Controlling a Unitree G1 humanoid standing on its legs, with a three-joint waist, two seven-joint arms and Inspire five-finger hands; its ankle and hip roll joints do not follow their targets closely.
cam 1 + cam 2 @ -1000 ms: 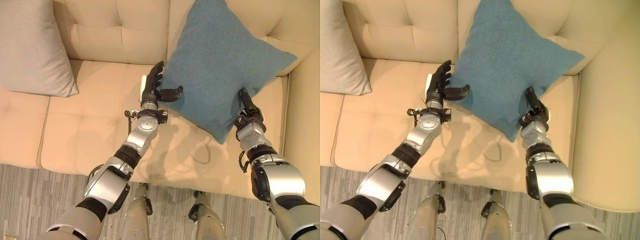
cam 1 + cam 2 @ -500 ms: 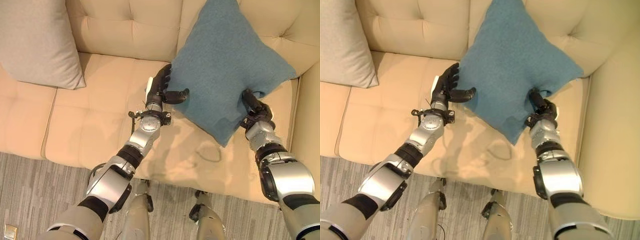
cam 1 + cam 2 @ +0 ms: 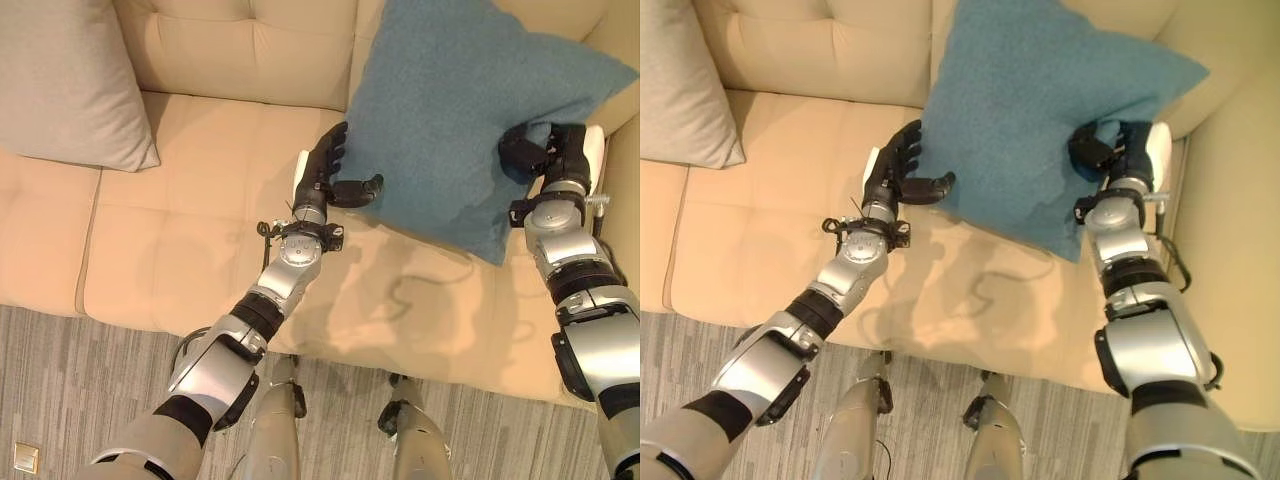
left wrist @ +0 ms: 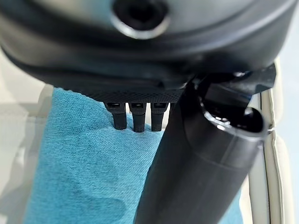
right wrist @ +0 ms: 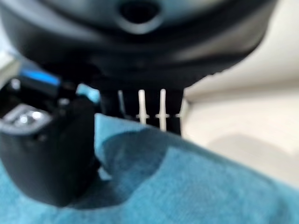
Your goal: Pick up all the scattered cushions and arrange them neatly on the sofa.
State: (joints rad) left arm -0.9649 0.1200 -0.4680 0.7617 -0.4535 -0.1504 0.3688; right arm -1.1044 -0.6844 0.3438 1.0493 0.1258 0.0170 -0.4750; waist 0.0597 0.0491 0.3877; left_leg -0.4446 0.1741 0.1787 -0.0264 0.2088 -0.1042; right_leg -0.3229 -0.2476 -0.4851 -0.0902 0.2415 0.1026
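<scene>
A cream sofa [image 3: 200,230] fills the scene, seen from above. At its far left, a grey cushion [image 3: 65,85] leans upright against the backrest, well apart from both arms. Moving right, the left hand [image 3: 325,180] rests against the left edge of a blue cushion [image 3: 450,120], fingers and thumb spread wide, not pinching it. The blue cushion stands tilted against the backrest at the sofa's right end, its lower corner pointing down toward the seat. Further right, the right hand [image 3: 555,155] has changed most: a moment ago it sat low under the cushion's bottom edge, and now it has climbed to the right-hand edge, beside the armrest, with thumb and fingers closed on the fabric. The cushion has been pushed higher and further back with it. That suggests the placing step is nearly finished, with the blue cushion almost settled against the backrest. What seems left is squaring it up and letting go.
</scene>
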